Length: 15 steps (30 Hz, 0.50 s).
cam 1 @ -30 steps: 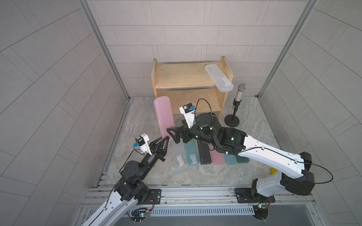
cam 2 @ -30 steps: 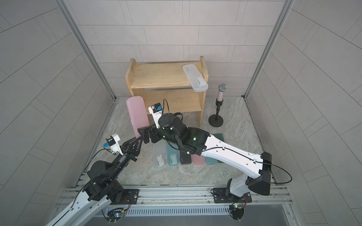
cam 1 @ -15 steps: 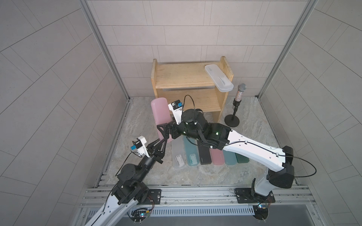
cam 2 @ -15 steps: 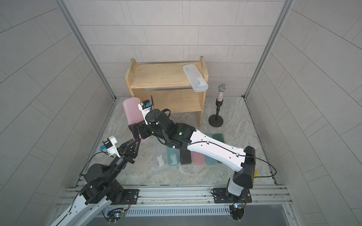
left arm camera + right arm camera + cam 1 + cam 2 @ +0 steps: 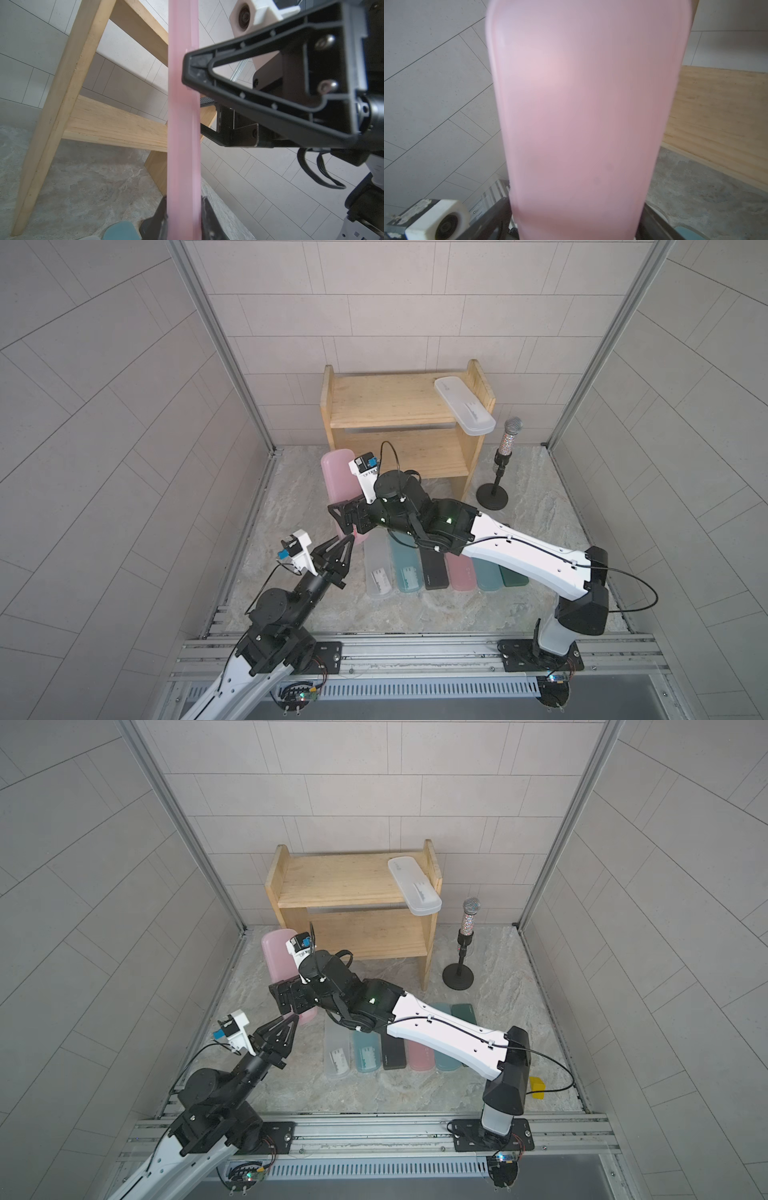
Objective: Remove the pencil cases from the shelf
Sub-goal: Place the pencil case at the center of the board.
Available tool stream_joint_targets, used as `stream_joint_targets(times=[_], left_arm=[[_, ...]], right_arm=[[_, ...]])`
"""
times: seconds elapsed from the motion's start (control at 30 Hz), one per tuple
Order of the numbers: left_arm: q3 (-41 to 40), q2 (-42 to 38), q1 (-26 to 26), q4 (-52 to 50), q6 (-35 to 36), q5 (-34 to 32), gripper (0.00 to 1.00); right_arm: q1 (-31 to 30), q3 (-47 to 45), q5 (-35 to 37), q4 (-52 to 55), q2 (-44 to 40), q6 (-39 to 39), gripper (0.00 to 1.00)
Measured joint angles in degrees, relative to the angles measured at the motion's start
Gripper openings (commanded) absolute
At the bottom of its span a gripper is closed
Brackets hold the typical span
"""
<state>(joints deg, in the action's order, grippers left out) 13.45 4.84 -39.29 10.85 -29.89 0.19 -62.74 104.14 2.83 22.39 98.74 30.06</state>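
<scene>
A pink pencil case (image 5: pixel 336 477) (image 5: pixel 276 957) is tilted up off the floor beside the shelf's left leg. My left gripper (image 5: pixel 351 536) (image 5: pixel 184 209) is shut on its near end, across the thin side. My right gripper (image 5: pixel 338 518) (image 5: pixel 577 218) reaches in from the right, shut on the same pink case (image 5: pixel 581 104) across its wide face. A frosted white pencil case (image 5: pixel 464 408) (image 5: pixel 414 886) lies on the top tier of the pine shelf (image 5: pixel 386 402) (image 5: pixel 340 880), overhanging the front right corner. The lower tier shows bare.
Several pencil cases lie side by side on the floor in front of the shelf, from frosted white (image 5: pixel 377 572) to dark green (image 5: pixel 513 578), partly under my right arm. A glittery microphone (image 5: pixel 505 456) on a black stand is right of the shelf. A small yellow object (image 5: pixel 537 1088) lies near the right base.
My right arm swung left to the pink case and its jaws closed in on the case's sides. My left gripper kept its hold; the case barely shifted.
</scene>
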Motion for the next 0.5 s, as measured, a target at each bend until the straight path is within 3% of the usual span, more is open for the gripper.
stream_joint_targets(times=[0.07,0.13,0.2,0.3,0.33,0.37,0.5], left_arm=[[-0.09,-0.42,0.0,-0.74,0.02,0.0,0.06],[-0.11,-0.9,0.0,-1.2,0.07,-0.07,0.27],[-0.17,-1.51,0.0,-1.86,0.61,-0.33,0.42],[-0.2,-2.78,0.0,-2.91,1.4,-1.31,0.87],[-0.2,-3.23,0.0,-3.37,1.44,-1.86,0.95],[-0.2,-3.67,0.0,-4.04,1.53,-2.36,1.0],[0.2,-3.85,0.0,-7.54,2.47,-5.66,1.0]], right_arm=[[-0.09,0.0,0.04,0.24,0.09,0.22,0.75],[-0.22,-0.09,0.28,0.28,0.09,0.42,0.64],[-0.26,-0.74,0.59,-0.28,0.04,0.55,0.57],[-0.17,-2.99,0.81,-0.66,-0.44,0.63,0.54],[-0.04,-3.8,0.9,-0.68,-0.66,0.68,0.54],[0.17,-4.94,0.94,-0.68,-1.09,0.79,0.54],[2.05,-11.19,2.03,0.26,-5.81,1.51,0.56]])
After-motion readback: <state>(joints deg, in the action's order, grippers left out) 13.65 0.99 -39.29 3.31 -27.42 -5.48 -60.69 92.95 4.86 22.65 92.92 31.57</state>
